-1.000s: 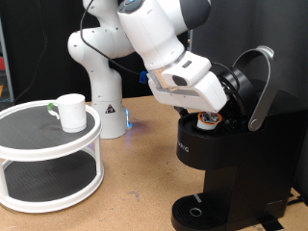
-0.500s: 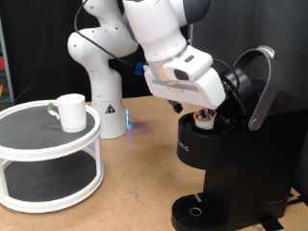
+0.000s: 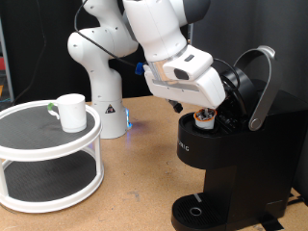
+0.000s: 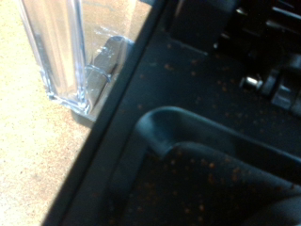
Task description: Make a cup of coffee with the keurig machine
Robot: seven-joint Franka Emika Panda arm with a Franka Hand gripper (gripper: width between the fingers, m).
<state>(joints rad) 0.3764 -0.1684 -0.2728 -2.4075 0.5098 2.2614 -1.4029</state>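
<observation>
Wooden bench (image 3: 135, 183), dark backdrop behind. Claw (image 3: 214, 109) sits right over the open brew chamber of the keurig machine (image 3: 226, 159), lid (image 3: 258, 82) hinged up. Can't tell if the fingers are spread or pressed together; they're hidden behind my hand. Pod (image 3: 205, 118) is in the chamber, looks slightly proud. Risk: a cocked pod jams the lid, or I clip the lid. Cup (image 3: 70, 111) is well apart on the white round shelf (image 3: 38, 140), not on the drip base (image 3: 197, 210), so brewing now would spill.
</observation>
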